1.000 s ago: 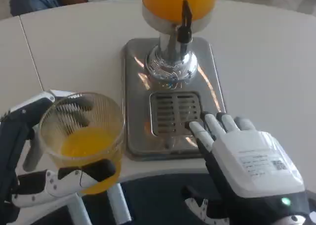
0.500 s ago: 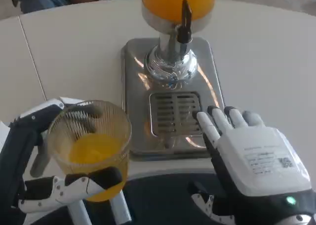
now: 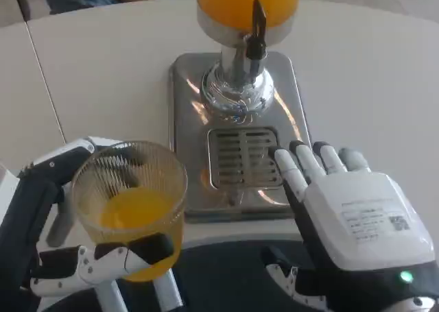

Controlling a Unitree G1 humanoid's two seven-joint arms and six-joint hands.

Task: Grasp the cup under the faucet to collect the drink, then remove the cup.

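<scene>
Moved a bit further right, ribbed cup (image 3: 130, 204) of orange juice, lower left, gripped by left robot hand (image 3: 65, 243). Right robot hand (image 3: 346, 212) open, empty, beside drip grille (image 3: 243, 158). Removal nearly done.

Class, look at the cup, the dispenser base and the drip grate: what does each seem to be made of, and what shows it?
Cup: clear ribbed plastic, possibly glass; the juice shows through.
Dispenser base: polished metal, likely stainless steel; it shows bright mirror-like reflections.
Drip grate: slotted metal with a duller sheen.
</scene>
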